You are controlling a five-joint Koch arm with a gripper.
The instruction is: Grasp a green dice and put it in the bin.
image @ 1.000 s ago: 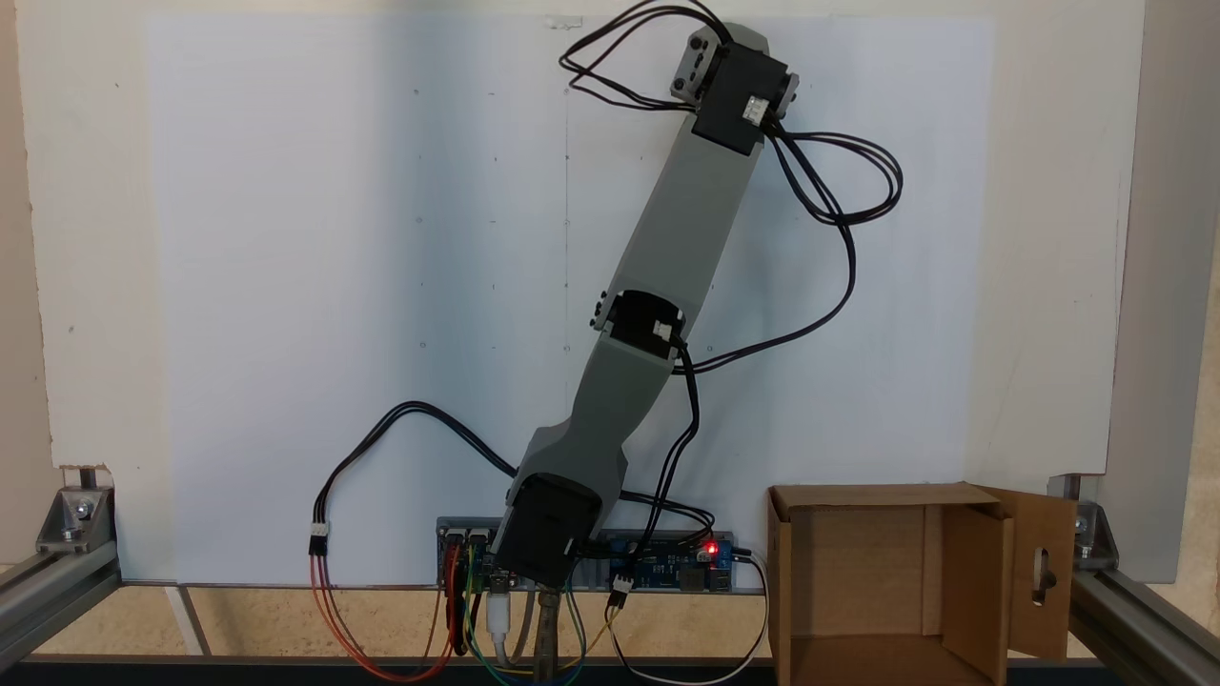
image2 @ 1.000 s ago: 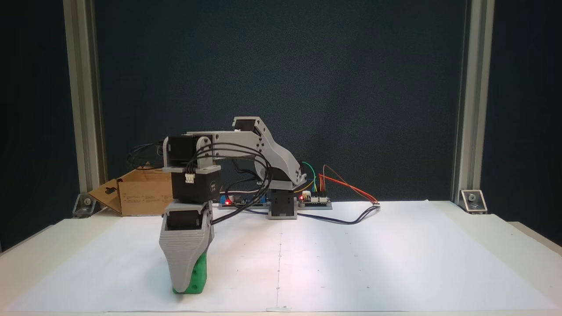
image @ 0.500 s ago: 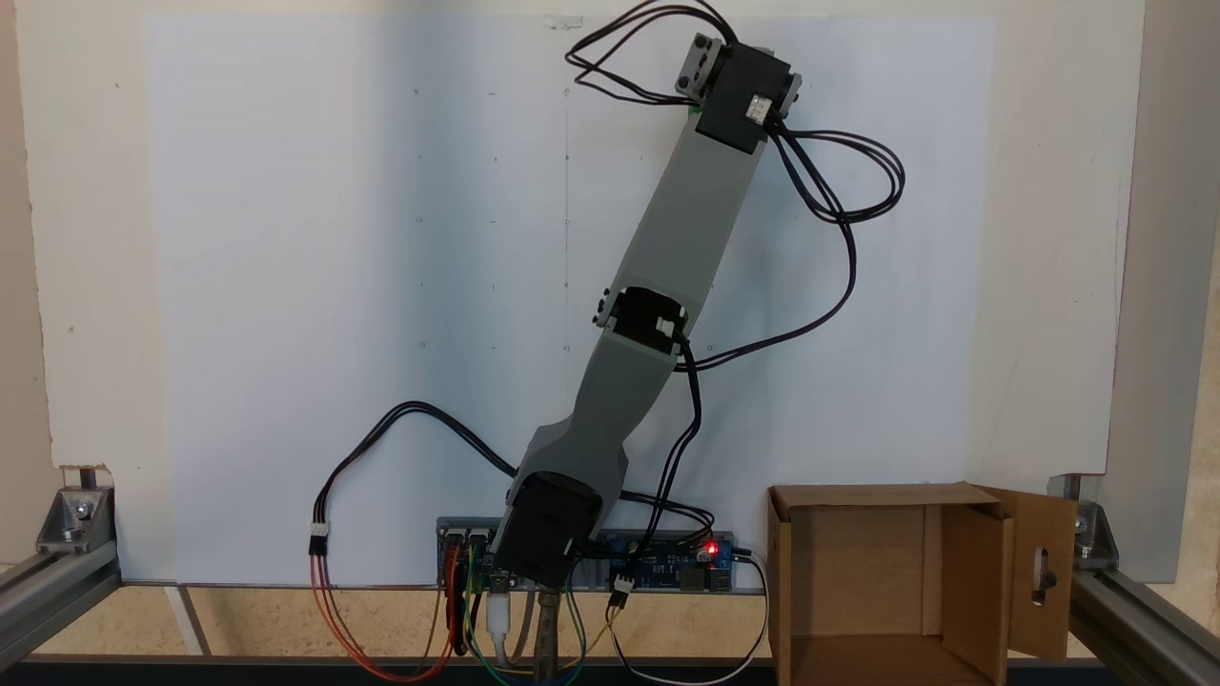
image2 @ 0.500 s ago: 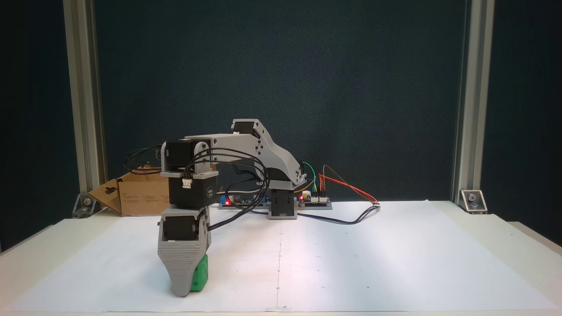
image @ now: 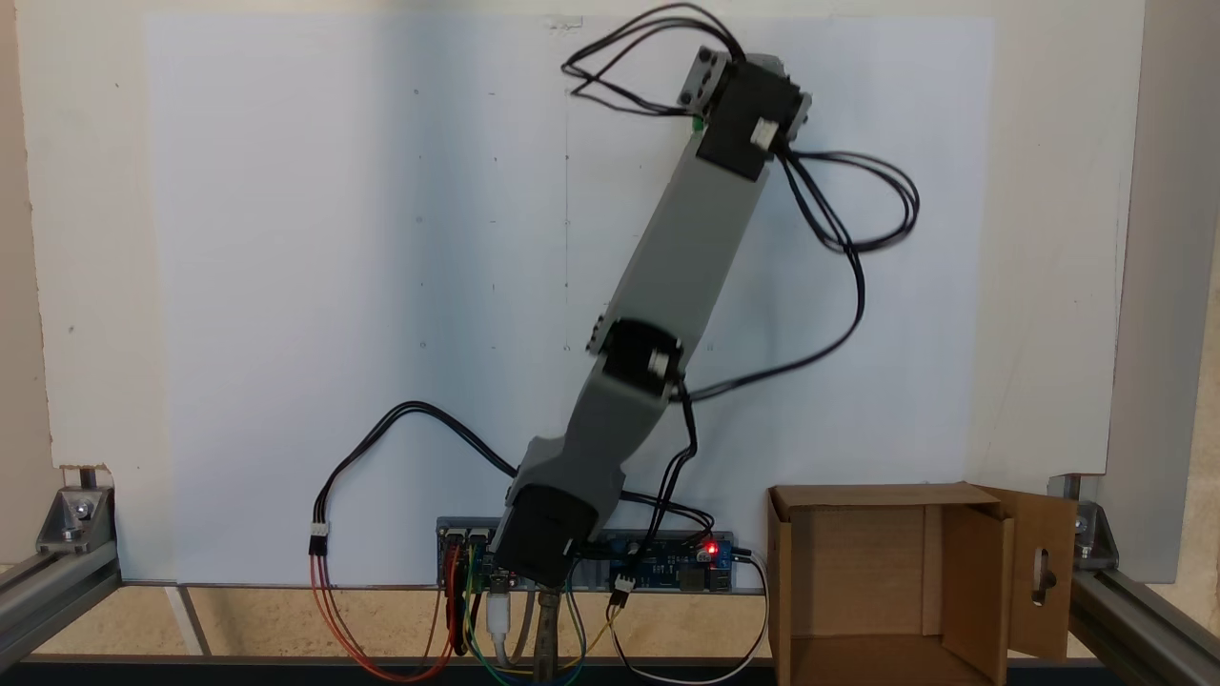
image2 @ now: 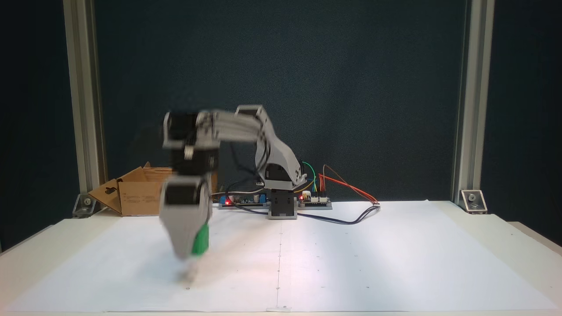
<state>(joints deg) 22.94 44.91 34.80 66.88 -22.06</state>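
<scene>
The green dice (image2: 200, 239) hangs a little above the white paper, blurred by motion, pinched against the grey jaw of my gripper (image2: 189, 253), which is shut on it and points down. From above, just a green sliver of the dice (image: 699, 122) peeks out beside the black wrist motor; the jaws sit hidden under it. The bin (image: 967, 572), a brown cardboard box with a slotted flap, stands open at the lower right of that view, beside the arm's base. In the front-facing fixed view the bin (image2: 140, 197) sits at the back left, behind the gripper.
A white paper sheet (image2: 373, 263) covers the table. The controller board (image: 667, 562) with coloured wires lies by the arm's base. Loose black cables (image: 858, 219) loop beside the forearm. Aluminium posts (image2: 465, 101) frame both sides.
The gripper has lifted off the paper with the dice in it. The wrist has shifted slightly right and toward the base as seen from above.
</scene>
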